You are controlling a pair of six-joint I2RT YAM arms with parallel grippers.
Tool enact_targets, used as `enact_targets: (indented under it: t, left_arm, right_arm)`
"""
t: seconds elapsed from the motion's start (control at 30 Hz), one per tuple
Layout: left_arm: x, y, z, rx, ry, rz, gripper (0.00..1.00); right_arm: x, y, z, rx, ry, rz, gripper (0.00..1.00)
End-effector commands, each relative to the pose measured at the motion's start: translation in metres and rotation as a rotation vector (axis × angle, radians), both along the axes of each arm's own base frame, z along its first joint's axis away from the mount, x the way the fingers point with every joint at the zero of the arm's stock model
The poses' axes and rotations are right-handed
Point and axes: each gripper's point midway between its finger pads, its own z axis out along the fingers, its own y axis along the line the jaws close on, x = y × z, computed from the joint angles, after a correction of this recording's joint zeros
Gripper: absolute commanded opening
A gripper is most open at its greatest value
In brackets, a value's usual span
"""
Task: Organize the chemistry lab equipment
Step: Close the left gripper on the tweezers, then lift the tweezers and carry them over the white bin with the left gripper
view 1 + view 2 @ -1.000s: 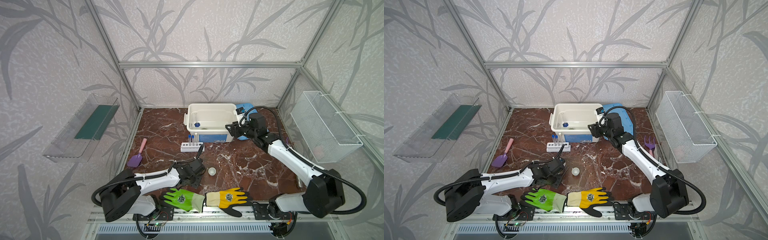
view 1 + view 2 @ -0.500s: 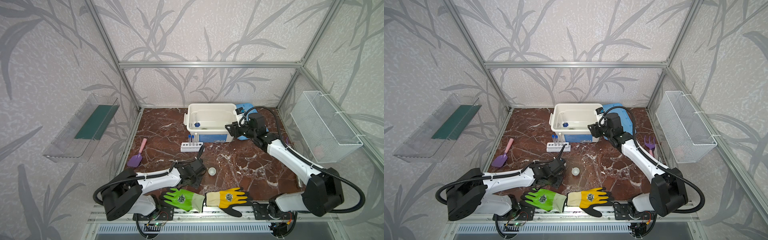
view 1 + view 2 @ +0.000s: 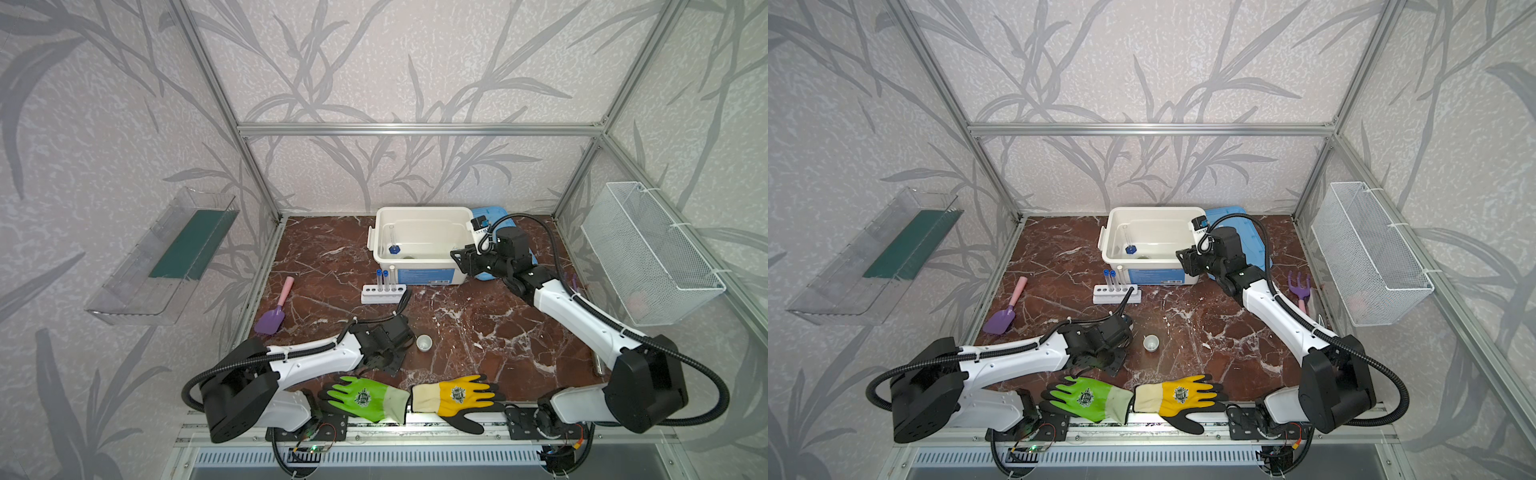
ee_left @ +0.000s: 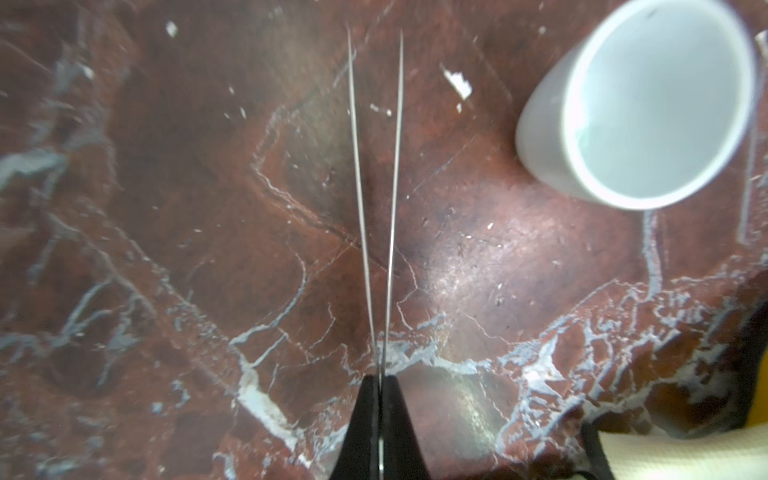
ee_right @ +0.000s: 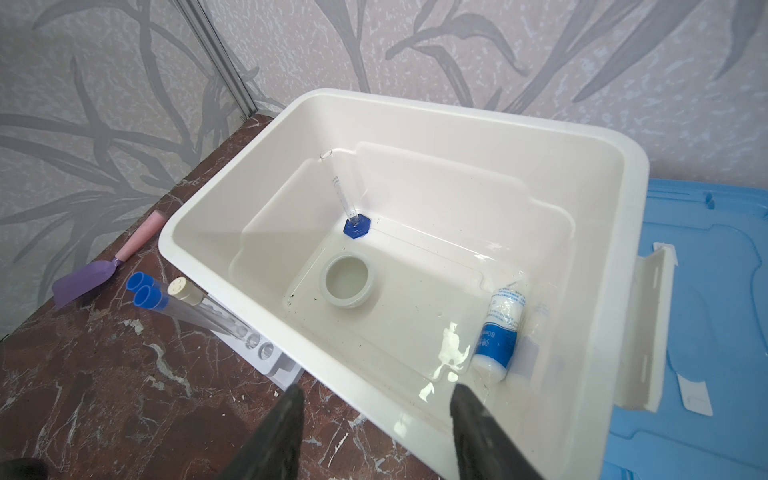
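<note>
Two legs of the metal tweezers (image 4: 360,166) poke out ahead of the left end effector (image 4: 380,382), which pinches them, likely to carry them, with a small white dish (image 4: 648,104) just beside, while the right end effector (image 5: 374,399) hangs spread over the white bin (image 5: 457,116).

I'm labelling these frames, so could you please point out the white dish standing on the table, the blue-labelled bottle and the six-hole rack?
white dish (image 3: 424,343): in a top view, on its hollow inside.
blue-labelled bottle (image 5: 495,341): right wrist view, on its blue label.
six-hole rack (image 3: 380,297): in a top view, on its front wall.
</note>
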Motion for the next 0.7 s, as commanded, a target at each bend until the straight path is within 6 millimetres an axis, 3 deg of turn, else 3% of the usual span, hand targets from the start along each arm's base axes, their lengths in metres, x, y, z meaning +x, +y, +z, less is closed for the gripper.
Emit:
enact_targets:
  t: [0.0,0.23,0.37,0.67]
  left_arm:
    - [0.015,0.003,0.035,0.023,-0.068,-0.025,0.0]
    - [0.037,-0.007,0.094,-0.046,-0.159,-0.056,0.0]
    - [0.053,-0.011,0.138,-0.084,-0.218,-0.063,0.0]
    - [0.112,0.017,0.226,-0.081,-0.313,-0.004,0.0]
  right_arm:
    - [0.001,0.001,0.003,0.011,-0.018,-0.004,0.57]
    - [-0.001,-0.001,0.002,0.009,-0.02,-0.011,0.57]
    - [-0.001,-0.003,0.003,0.005,-0.025,-0.015,0.57]
    - [-0.004,-0.01,0.008,0.016,-0.038,-0.027,0.57]
